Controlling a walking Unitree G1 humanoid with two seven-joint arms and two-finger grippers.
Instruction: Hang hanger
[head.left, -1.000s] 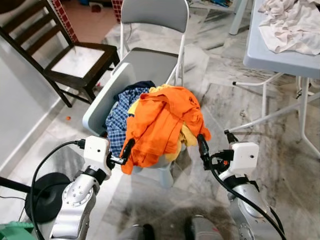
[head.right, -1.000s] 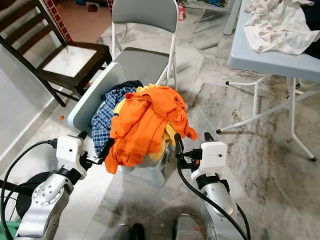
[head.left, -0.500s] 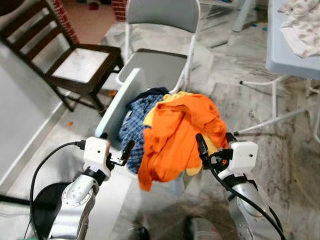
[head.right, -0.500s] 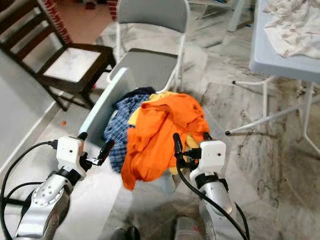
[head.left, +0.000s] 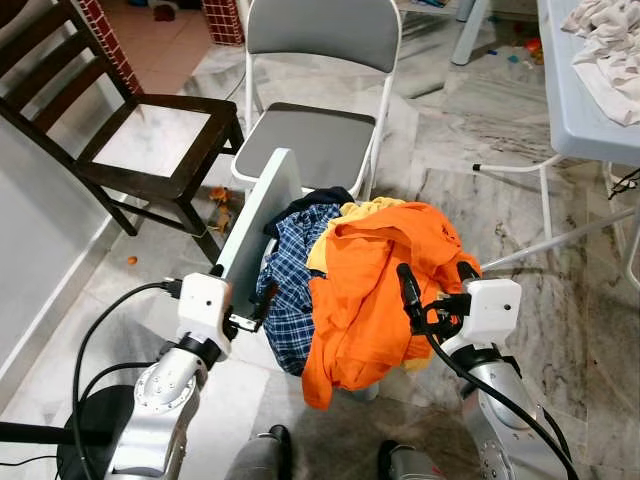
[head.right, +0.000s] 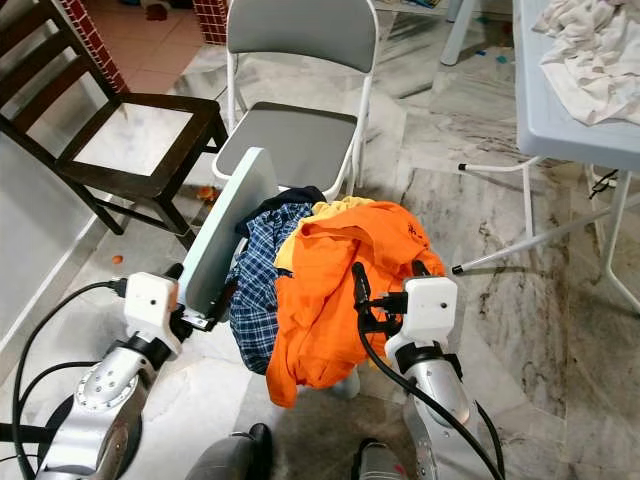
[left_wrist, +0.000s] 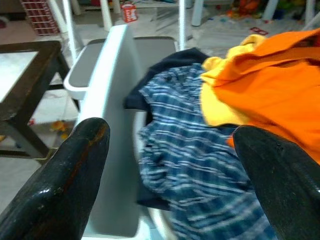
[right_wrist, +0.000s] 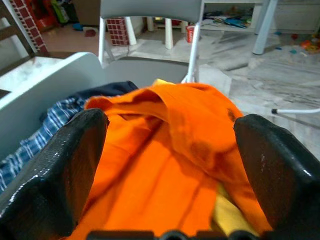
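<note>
Left gripper spread wide, empty, beside pale grey plastic chair | right gripper spread wide, empty, against orange shirt, likely poised to sort | hanger hidden, cannot tell where | four garments: orange, blue checked shirt, yellow cloth, dark navy cloth | two chairs beyond.

A grey-veined marble floor spans the frame. At top centre stands a grey folding chair with white legs; at upper left, a dark wooden chair against a pale wall. A light-blue table occupies the upper right.
</note>
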